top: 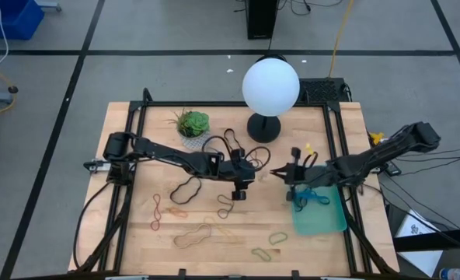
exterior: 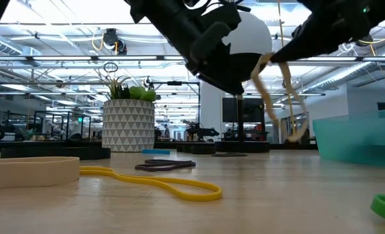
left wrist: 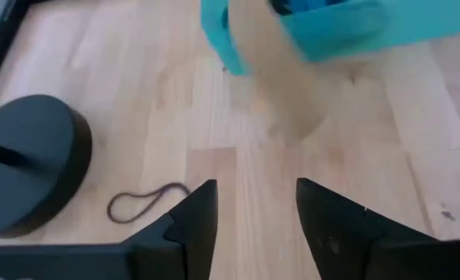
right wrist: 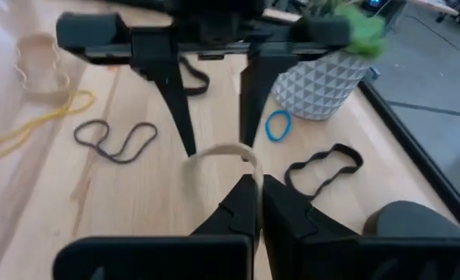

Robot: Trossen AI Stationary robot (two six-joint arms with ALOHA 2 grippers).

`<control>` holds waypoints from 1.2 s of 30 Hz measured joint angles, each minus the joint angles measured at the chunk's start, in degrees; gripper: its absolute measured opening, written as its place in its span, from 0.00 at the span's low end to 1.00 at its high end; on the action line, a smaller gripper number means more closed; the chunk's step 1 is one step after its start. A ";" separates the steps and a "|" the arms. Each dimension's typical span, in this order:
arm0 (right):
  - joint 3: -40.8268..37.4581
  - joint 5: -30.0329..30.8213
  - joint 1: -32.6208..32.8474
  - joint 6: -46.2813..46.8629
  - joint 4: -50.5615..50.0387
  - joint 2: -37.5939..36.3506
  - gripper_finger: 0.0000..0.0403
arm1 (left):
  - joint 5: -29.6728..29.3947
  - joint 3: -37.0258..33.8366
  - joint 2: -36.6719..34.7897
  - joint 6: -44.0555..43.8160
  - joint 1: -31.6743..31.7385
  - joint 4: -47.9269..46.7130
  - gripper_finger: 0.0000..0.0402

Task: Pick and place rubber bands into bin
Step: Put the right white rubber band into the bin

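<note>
My right gripper is shut on a tan rubber band above the table's middle, just left of the teal bin. My left gripper faces it tip to tip and is open. Its two fingers stand on either side of the band's looped end; whether they touch it, I cannot tell. Blue bands lie in the bin. More rubber bands lie flat on the wood: black, red, tan, green. My right gripper pinches the tan band between its two fingers. A short arch of the band stands out just beyond the fingertips. The fingers come from the table's right, slanting slightly down. The rest of the band hangs slack below, clear of the table.
A lamp with a white globe and a black base stands just behind the grippers. A white patterned plant pot sits at the far left. A dark band lies by the lamp base. The black frame rails run along the table's sides.
</note>
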 joint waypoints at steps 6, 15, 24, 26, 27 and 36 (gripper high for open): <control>0.00 -4.84 -0.02 5.58 -4.48 -10.22 0.00 | 0.00 0.01 -0.24 0.02 0.02 -1.93 0.44; 0.02 -15.35 0.00 15.30 -11.31 -23.70 0.00 | -0.01 0.01 -0.33 0.20 0.61 -1.96 0.44; 0.02 -22.58 0.00 30.67 -32.41 -31.69 0.00 | -0.01 0.02 -0.33 0.24 0.57 -1.88 0.43; 0.02 -24.30 0.00 33.26 -35.80 -32.13 0.00 | 0.00 0.03 -0.33 0.24 0.57 -1.93 0.42; 0.02 -25.32 0.00 34.39 -37.76 -32.14 0.00 | 0.00 0.01 -0.33 0.24 0.57 -1.93 0.42; 0.02 -27.56 0.00 45.25 -54.14 -30.56 0.01 | 0.00 0.01 -0.33 0.24 0.57 -1.90 0.43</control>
